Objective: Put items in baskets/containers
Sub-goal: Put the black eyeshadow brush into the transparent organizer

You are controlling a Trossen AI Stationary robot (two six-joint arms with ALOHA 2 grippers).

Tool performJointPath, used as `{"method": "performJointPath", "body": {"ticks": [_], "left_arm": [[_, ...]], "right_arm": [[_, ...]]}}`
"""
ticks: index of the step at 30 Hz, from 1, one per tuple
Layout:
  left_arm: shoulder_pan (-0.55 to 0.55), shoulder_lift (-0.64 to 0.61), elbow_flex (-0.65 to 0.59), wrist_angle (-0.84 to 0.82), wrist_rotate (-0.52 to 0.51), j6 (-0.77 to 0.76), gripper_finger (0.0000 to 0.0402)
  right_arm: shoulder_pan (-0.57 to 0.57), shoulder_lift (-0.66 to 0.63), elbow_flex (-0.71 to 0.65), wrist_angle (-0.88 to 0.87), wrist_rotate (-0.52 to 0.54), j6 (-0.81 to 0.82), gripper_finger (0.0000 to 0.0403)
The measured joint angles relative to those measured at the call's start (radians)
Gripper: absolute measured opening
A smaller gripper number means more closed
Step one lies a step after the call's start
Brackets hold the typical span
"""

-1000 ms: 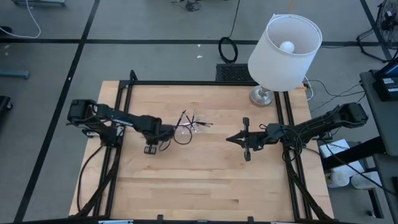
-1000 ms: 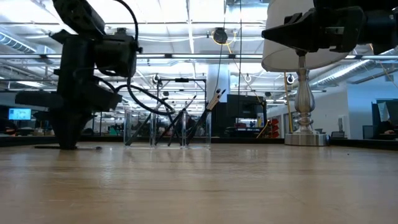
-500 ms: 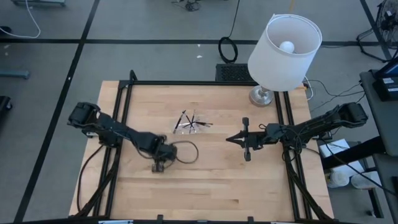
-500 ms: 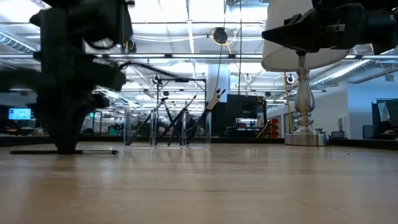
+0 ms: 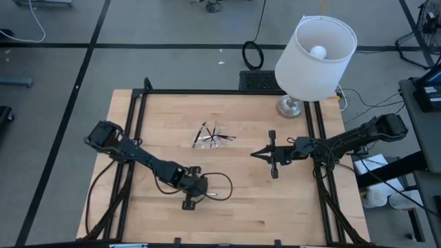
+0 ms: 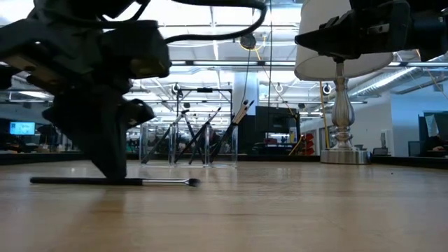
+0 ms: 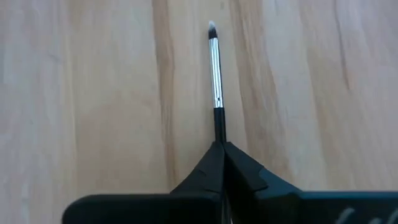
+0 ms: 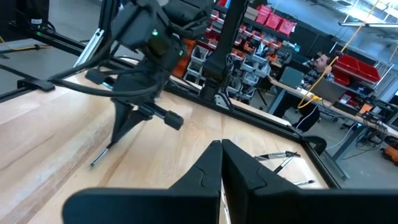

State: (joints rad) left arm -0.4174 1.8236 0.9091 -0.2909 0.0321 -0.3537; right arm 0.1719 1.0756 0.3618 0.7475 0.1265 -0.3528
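Your left gripper (image 7: 221, 146) is pinched onto one loose brush (image 7: 215, 68) on the table, several brushes (image 5: 210, 135) already sit in the clear tray (image 6: 187, 145), and your right gripper (image 5: 260, 154) waits closed, empty.

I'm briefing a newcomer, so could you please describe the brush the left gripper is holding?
Start at the white lampshade, then cross the wooden table to its near side. There the left gripper is shut on a thin dark brush with a silvery tip, lying flat, alone, apart from those in the clear tray.

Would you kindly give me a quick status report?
Left gripper shut on a brush lying on the table. Right gripper shut, empty, waiting. Clear container unobstructed.
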Motion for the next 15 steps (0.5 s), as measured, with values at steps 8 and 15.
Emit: {"method": "performJointPath", "body": {"ticks": [8, 15], "left_arm": [[0.007, 0.04, 0.102, -0.069, -0.027, 0.024, 0.0004], [0.024, 0.042, 0.129, -0.08, -0.057, 0.011, 0.0003]], "right_arm": [[0.0, 0.0, 0.0, -0.007, 0.0, 0.001, 0.0], [0.0, 0.013, 0.0, -0.042, -0.044, 0.087, 0.0]]}}
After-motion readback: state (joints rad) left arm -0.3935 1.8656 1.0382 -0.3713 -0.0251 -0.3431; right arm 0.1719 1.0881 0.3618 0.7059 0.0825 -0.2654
